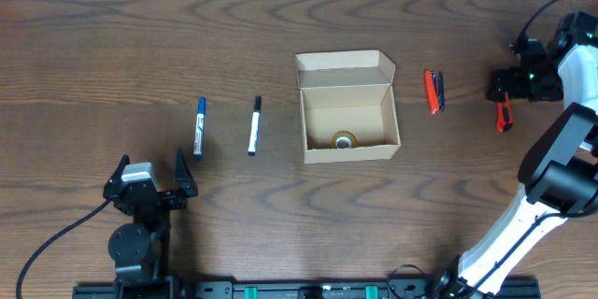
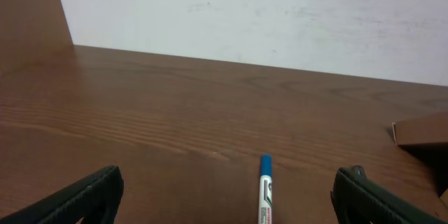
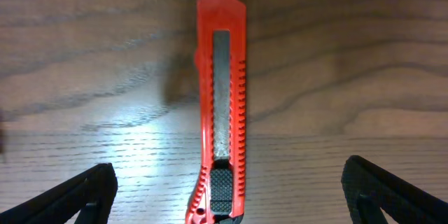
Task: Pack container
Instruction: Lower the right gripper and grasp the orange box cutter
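A dark brown wood-grain table [image 1: 93, 47] fills the overhead view. The left wrist camera shows a plain white wall [image 2: 280, 14] rising beyond its far edge.

The container [image 1: 347, 152] sits at the middle of the table. It is open, with its flap lid [image 1: 342, 68] standing on the far side and a roll of tape [image 1: 344, 140] inside against the near wall. To its left lie a black marker [image 1: 254, 125] and, further left, a blue marker [image 1: 199, 127], well apart from the box. Just right of it lies a red-and-black item [image 1: 434, 91] that I cannot identify.

The left gripper [image 1: 152, 176] sits near the left, its jaws spread wide and empty, facing the blue marker. At the far right, the right gripper [image 3: 229, 196] is also spread wide, above a red utility knife [image 3: 222, 77] lying flat on the wood.
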Tool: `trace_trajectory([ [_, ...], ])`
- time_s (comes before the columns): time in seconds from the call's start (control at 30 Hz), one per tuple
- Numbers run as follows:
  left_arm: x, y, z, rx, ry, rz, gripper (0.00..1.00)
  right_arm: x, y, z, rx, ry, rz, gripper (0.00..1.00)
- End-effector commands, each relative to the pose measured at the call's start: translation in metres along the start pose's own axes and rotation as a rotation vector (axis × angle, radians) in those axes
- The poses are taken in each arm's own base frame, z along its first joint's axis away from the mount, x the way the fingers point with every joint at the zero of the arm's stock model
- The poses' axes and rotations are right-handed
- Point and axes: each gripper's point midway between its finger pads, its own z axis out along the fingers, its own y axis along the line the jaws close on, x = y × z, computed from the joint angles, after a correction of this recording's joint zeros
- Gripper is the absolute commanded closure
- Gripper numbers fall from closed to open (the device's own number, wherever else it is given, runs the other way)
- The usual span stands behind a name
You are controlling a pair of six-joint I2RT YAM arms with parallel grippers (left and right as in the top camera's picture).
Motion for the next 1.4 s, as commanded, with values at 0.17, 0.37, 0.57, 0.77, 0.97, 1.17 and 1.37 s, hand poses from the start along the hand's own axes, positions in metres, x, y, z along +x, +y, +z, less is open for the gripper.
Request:
trace_trajectory([
  [0.17, 0.017, 0.004, 0.001, -0.019, 0.050, 0.002, 0.05, 0.019, 0.016, 0.022, -0.070, 0.034, 0.015, 0.10],
  [0.37, 0.017, 0.004, 0.001, -0.019, 0.050, 0.002, 0.05, 0.029, 0.020, 0.034, -0.078, 0.054, 0.017, 0.09],
  [0.57, 0.017, 0.004, 0.001, -0.019, 0.050, 0.002, 0.05, 0.029, 0.019, 0.034, -0.077, 0.051, 0.018, 0.15],
  [0.77, 0.017, 0.004, 0.001, -0.019, 0.050, 0.002, 0.05, 0.028, 0.018, 0.034, -0.073, 0.047, 0.017, 0.21],
  [0.97, 0.017, 0.004, 0.001, -0.019, 0.050, 0.002, 0.05, 0.023, 0.016, 0.034, -0.064, 0.028, 0.015, 0.26],
  [1.17, 0.017, 0.004, 0.001, -0.019, 0.050, 0.002, 0.05, 0.021, 0.015, 0.034, -0.059, 0.017, 0.014, 0.40],
  [1.37, 0.017, 0.004, 0.001, -0.019, 0.050, 0.002, 0.05, 0.021, 0.013, 0.035, -0.052, 0.018, 0.014, 0.51],
])
